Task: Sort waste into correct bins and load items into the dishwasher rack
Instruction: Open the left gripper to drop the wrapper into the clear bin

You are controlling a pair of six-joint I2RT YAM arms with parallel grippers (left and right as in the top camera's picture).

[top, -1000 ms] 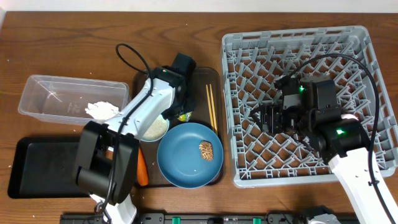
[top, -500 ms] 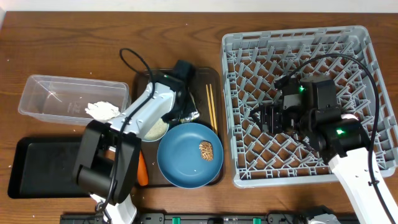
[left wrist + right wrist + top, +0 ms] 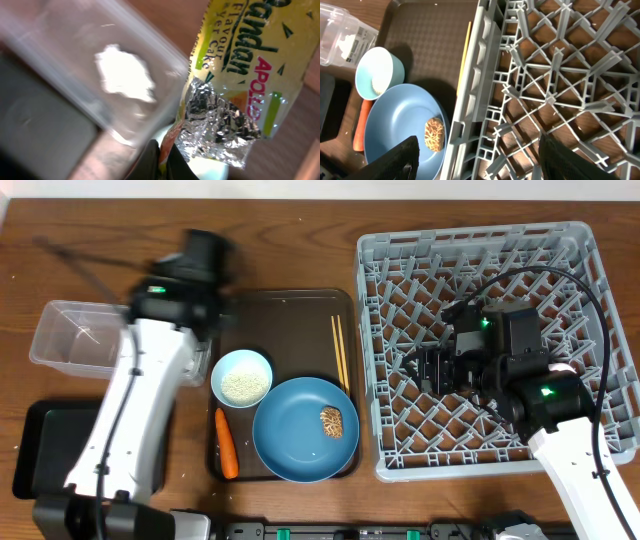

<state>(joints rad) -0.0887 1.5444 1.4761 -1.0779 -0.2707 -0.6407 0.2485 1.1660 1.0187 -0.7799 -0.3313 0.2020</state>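
My left claw (image 3: 163,158) pinches the yellow-green foil wrapper (image 3: 240,75) near the clear rectangular plastic tub (image 3: 72,340). Next: centre over it, release.

Wrapper (image 3: 240,55): yellow-green, red and dark lettering, silver foil inside. Plate (image 3: 290,435) blue, carrot (image 3: 227,448) orange. Rack (image 3: 440,467) grey, diagonal grid.

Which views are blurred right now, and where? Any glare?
Overhead: left arm motion-smeared near the clear rectangular plastic tub; grey pegged dishwasher rack and large blue plate sharp. Left wrist: tub and crumpled white tissue streaked, yellow-green wrapper crisp, its silver foil lining glinting. Right wrist: sharp on rack and plate, no glare; its own dark jaws soft at the bottom corners.
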